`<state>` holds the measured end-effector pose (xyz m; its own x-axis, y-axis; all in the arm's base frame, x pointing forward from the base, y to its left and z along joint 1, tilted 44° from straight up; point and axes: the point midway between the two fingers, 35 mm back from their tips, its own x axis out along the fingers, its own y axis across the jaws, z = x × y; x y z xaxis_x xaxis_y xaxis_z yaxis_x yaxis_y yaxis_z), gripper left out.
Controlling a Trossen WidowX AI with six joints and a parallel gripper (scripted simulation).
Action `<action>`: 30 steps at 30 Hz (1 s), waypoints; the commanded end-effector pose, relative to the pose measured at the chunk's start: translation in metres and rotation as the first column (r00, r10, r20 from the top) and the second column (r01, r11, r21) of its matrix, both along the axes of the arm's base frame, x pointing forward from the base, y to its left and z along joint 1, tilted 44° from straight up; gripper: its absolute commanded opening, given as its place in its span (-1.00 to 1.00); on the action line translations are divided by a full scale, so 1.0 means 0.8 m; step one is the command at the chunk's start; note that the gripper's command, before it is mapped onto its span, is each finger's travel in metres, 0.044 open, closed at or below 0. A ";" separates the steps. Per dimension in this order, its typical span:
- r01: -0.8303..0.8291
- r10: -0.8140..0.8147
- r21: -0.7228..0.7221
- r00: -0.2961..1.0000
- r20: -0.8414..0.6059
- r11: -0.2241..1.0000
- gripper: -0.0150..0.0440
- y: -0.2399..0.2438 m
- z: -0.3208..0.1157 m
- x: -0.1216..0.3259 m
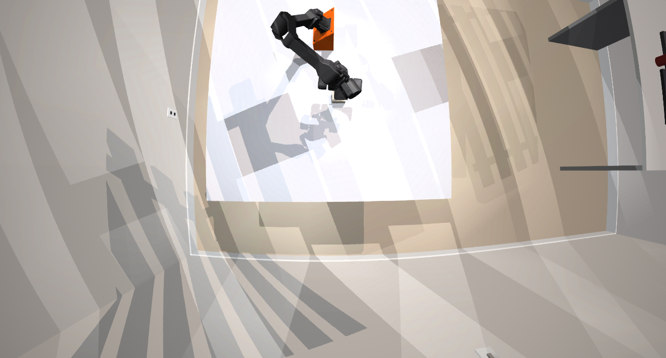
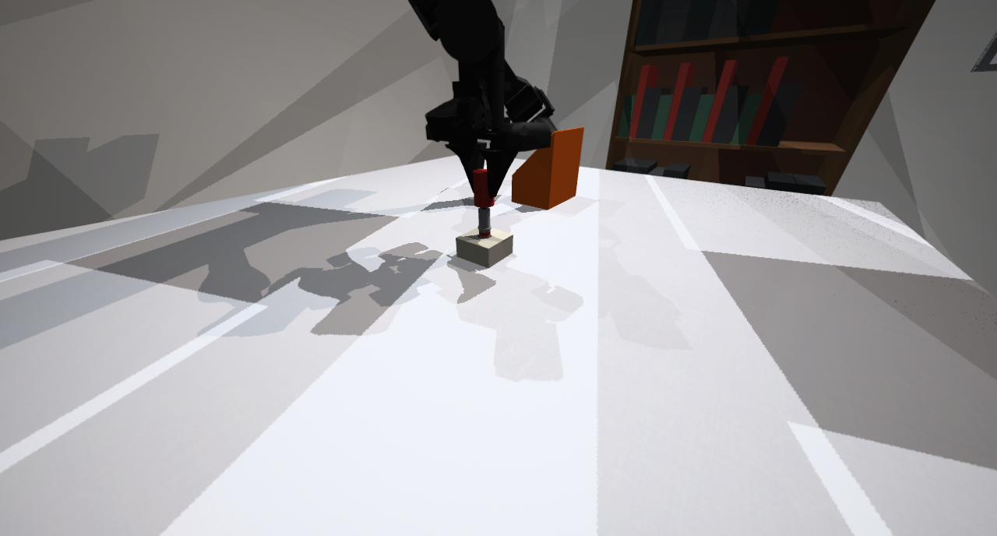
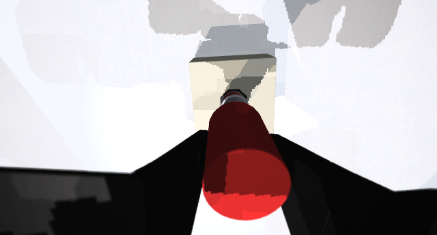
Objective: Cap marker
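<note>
The cream holder block (image 2: 484,252) (image 3: 205,91) stands on the table, and a sliver of it (image 1: 338,102) shows under the arm from above. The grey marker (image 2: 484,220) (image 3: 234,99) stands upright in it, with a red ring at its foot. The red cap (image 2: 480,187) (image 3: 240,136) is upright right over the marker. Its lower end hides the marker's tip, and the marker's grey barrel shows below it. My gripper (image 2: 484,192) (image 3: 237,140) is shut on the cap. How far the cap is over the tip cannot be told exactly.
The orange base block (image 1: 324,39) (image 2: 549,174) stands on the white table (image 1: 381,169) (image 2: 418,428) behind the holder. A bookcase (image 2: 738,156) stands beyond the table. Shadows of the arm lie around the holder.
</note>
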<state>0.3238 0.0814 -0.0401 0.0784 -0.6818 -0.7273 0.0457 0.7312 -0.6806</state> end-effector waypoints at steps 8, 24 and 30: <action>0.001 -0.001 -0.008 1.000 -0.007 1.000 -0.49 -0.020 -0.019 0.001; 0.001 -0.001 -0.010 1.000 -0.006 1.000 -0.49 -0.036 -0.033 0.002; 0.001 -0.001 -0.010 1.000 -0.007 1.000 -0.49 -0.036 -0.033 0.001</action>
<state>0.3247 0.0549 -0.0662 0.0742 -0.6858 -0.7240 0.0455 0.7276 -0.6845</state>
